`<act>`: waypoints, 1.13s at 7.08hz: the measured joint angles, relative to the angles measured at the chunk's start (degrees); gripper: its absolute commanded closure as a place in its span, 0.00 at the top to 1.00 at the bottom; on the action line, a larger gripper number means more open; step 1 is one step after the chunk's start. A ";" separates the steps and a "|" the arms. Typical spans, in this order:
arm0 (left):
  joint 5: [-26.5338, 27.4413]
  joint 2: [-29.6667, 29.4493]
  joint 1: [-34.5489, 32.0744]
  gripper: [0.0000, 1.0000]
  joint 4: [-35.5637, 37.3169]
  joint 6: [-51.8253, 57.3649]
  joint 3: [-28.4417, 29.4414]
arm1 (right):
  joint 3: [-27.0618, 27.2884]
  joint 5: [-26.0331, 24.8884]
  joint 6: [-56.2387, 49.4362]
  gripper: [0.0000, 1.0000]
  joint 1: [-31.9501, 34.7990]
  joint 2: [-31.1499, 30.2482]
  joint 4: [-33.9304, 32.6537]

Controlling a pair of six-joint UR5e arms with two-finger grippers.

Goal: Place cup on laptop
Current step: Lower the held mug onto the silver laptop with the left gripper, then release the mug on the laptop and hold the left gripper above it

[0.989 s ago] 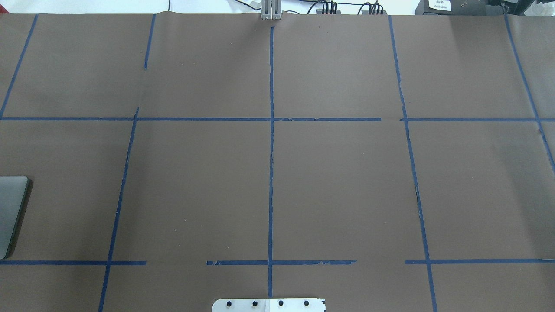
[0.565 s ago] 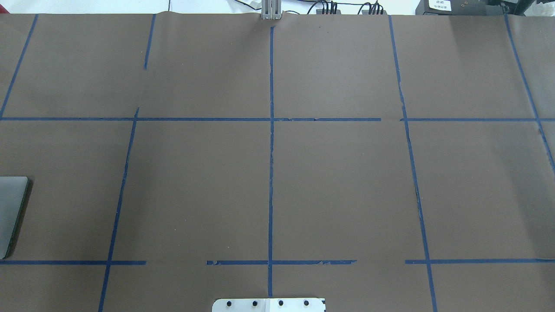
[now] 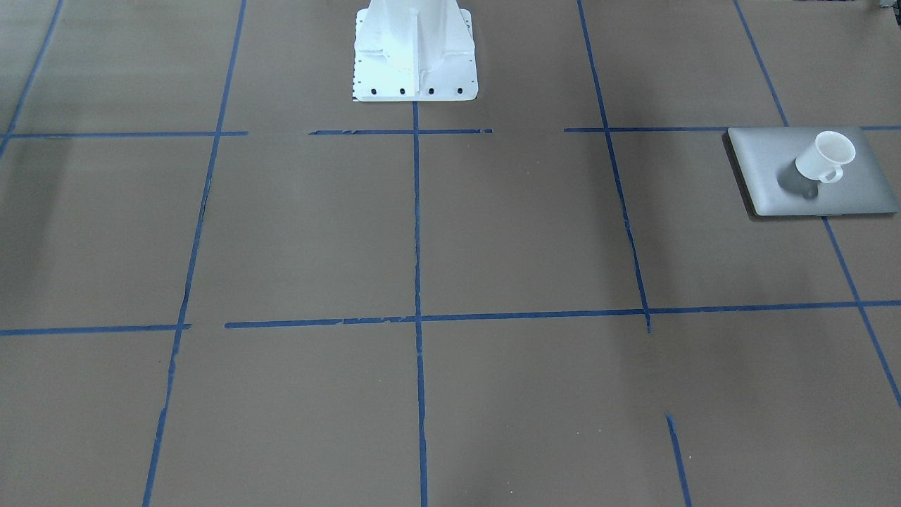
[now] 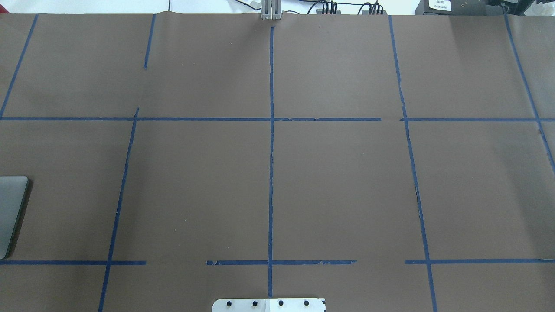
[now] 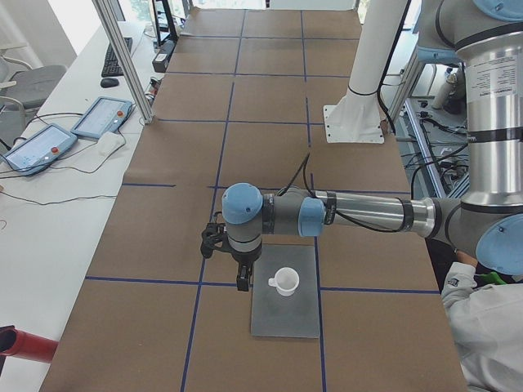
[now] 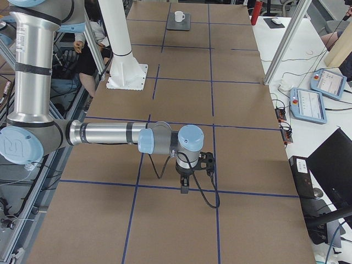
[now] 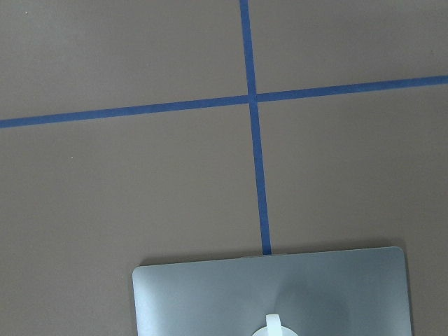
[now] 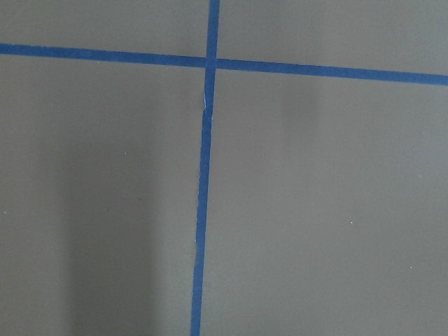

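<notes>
The white cup [image 3: 823, 158] stands upright on the closed silver-grey laptop [image 3: 767, 162], handle toward the camera. Both show in the exterior left view, cup [image 5: 285, 281] on laptop [image 5: 286, 314], and small and far in the exterior right view, cup [image 6: 179, 16] on laptop [image 6: 179, 26]. The left wrist view shows the laptop lid [image 7: 210, 294] and the cup's handle [image 7: 274, 325] at the bottom edge. My left gripper [image 5: 243, 280] hangs just beside the cup, apart from it; I cannot tell if it is open. My right gripper [image 6: 184, 188] hangs over bare table, state unclear.
The table is covered in brown paper with a blue tape grid. The white robot pedestal [image 3: 414, 53] stands at the table's robot side. Teach pendants [image 5: 102, 118] lie on a side bench, with an aluminium post [image 5: 122, 57] near. A person [image 5: 490, 327] stands by the robot.
</notes>
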 measured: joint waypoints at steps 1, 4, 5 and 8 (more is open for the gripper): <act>-0.30 0.54 -0.09 1.00 0.09 -0.13 0.50 | 0.00 0.00 0.00 1.00 0.00 0.02 0.03; -1.15 2.15 -0.22 1.00 0.14 -0.52 -0.45 | 0.00 -0.04 0.00 1.00 0.00 -0.01 0.05; -1.19 2.04 -0.21 1.00 0.08 -0.56 -0.20 | 0.00 -0.02 0.00 1.00 0.00 -0.03 0.05; -0.74 1.38 -0.38 1.00 0.28 -0.72 0.14 | 0.00 -0.04 0.00 1.00 0.00 -0.06 -0.01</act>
